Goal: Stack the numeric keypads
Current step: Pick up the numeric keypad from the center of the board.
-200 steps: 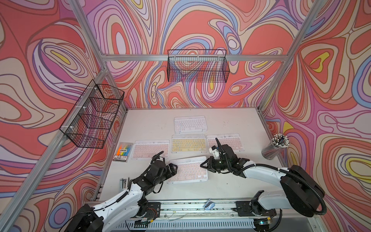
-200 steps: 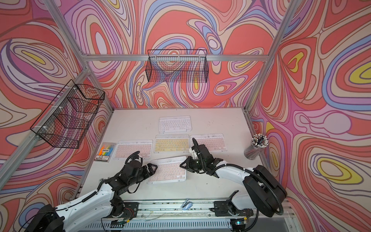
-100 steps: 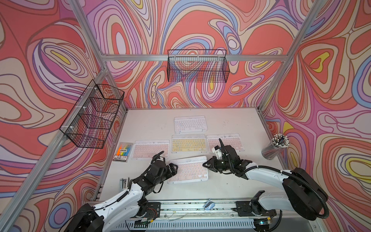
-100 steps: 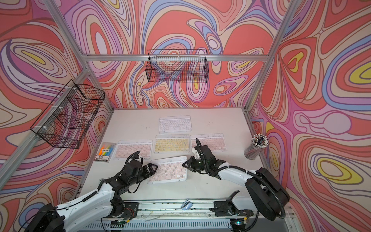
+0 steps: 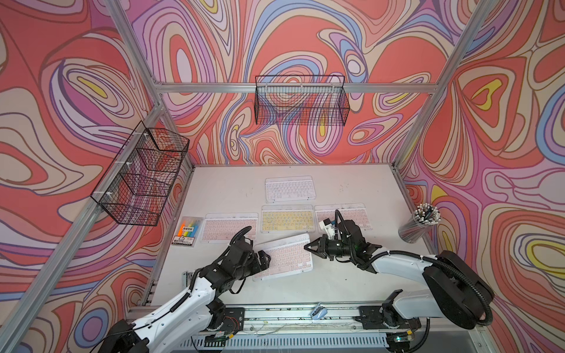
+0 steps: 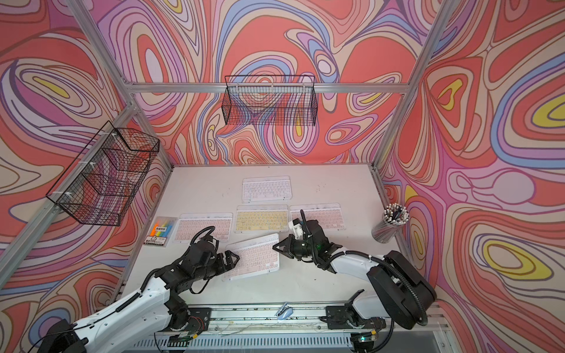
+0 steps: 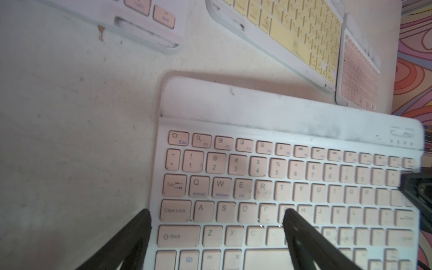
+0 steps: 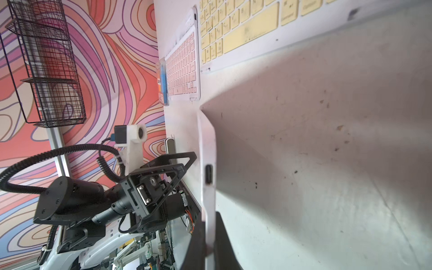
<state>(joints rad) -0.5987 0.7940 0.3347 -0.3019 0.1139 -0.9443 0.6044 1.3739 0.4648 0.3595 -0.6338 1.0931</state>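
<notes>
Five numeric keypads lie on the white table (image 5: 351, 281). A white one (image 5: 289, 189) is at the back, with a yellow one (image 5: 287, 218) in front of it between two pink ones (image 5: 227, 227) (image 5: 351, 212). A third pink keypad (image 5: 282, 256) (image 6: 253, 255) lies askew nearest the front. My right gripper (image 5: 307, 247) (image 8: 209, 245) is shut on its thin right edge, beside the port. My left gripper (image 5: 264, 259) (image 7: 217, 216) stands open at its left end. One of its fingers (image 7: 294, 224) is over the keys; the other is off the edge.
A clear packet of highlighters (image 5: 187, 230) lies left of the keypads. A cup of pencils (image 5: 420, 224) stands at the right edge. Wire baskets hang on the back wall (image 5: 301, 101) and left wall (image 5: 140, 174). The arms' rail (image 5: 305, 311) runs along the front.
My right gripper has closed on the front pink keypad's right edge and risen slightly. My left gripper has opened a little wider at the keypad's left end.
</notes>
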